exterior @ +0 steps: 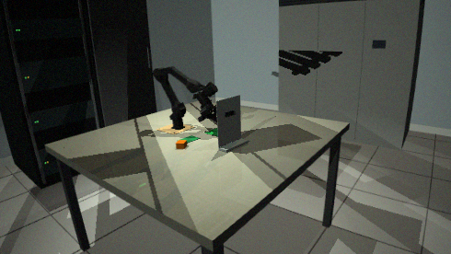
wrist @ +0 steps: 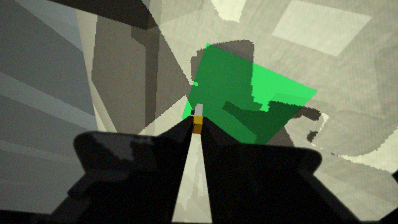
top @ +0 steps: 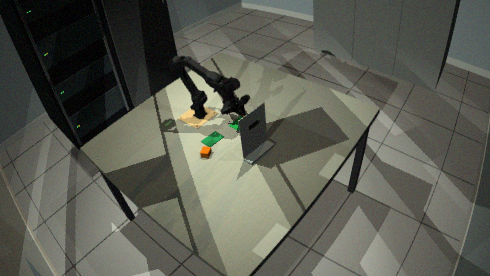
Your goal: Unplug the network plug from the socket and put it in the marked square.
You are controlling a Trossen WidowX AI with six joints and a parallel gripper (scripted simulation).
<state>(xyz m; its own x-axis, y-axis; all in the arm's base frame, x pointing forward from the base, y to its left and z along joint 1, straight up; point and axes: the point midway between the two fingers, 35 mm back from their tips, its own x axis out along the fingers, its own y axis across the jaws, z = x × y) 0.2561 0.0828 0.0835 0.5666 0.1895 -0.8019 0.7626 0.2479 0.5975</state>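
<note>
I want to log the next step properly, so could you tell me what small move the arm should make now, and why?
Probably lower the plug onto the green square. The gripper is shut on the plug and, in the wrist view, hangs above the square; the plug is out of the upright panel, so only placing and releasing remain.

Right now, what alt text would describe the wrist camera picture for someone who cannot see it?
Two dark gripper fingers are shut on a small plug, orange with a pale tip, held above a green marked square on the pale table. Shadows fall across part of the square.
</note>
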